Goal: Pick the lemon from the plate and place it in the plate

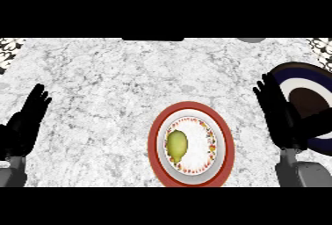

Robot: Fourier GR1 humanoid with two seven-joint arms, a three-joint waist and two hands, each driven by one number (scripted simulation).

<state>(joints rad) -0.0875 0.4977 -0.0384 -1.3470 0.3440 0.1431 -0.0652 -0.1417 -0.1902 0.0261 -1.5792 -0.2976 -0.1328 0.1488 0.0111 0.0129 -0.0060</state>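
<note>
A yellow-green lemon [176,144] lies on a red-rimmed plate [190,107] with a patterned white centre, at the lower middle of the counter. A second plate [310,75], dark blue with a white ring and a brown centre, sits at the right edge. My right hand [280,115] stands open with fingers up, between the two plates and partly in front of the blue one. My left hand [26,119] rests open at the left edge, fingers up, far from both plates. Neither hand touches the lemon.
The counter [110,79] is white-grey marble. Patterned tiles [10,48] show at the top corners. A dark shape [153,39] and a grey round object [251,39] sit at the far edge.
</note>
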